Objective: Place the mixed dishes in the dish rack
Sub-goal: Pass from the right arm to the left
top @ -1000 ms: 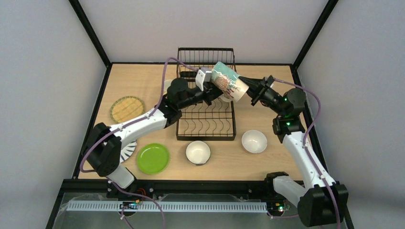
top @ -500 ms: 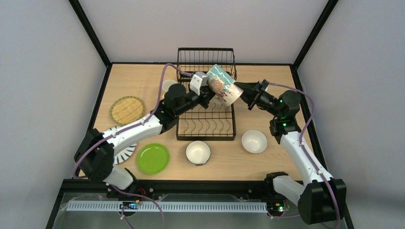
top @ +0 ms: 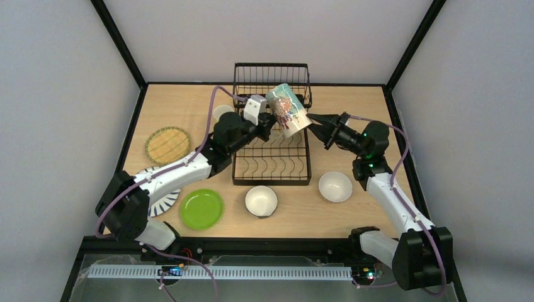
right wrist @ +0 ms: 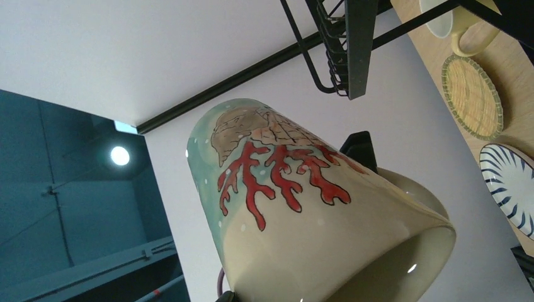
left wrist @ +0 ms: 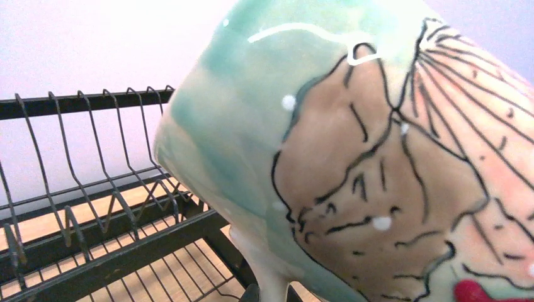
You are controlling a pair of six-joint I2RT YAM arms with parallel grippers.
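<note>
A tall painted mug [top: 286,110], teal and cream with red coral, hangs tilted over the black wire dish rack [top: 272,160]. My left gripper [top: 269,121] is shut on its handle [left wrist: 277,277], and the mug body fills the left wrist view. My right gripper [top: 317,123] is open just right of the mug's rim [right wrist: 403,251]; whether it touches the rim is unclear. On the table lie a pale yellow mug [top: 221,113], a tan woven plate [top: 167,143], a striped plate [top: 165,198], a lime green plate [top: 201,209] and two bowls [top: 261,201] [top: 335,186].
The rack's taller basket section [top: 272,78] stands at its far end, just behind the hanging mug. The table's wooden surface [top: 352,100] is framed by black posts and grey walls. Both bowls sit in front of the rack near the arms' side.
The mug has moved left over the rack with the left gripper. The right gripper's jaws have spread off the mug's rim, and that arm moved down.
</note>
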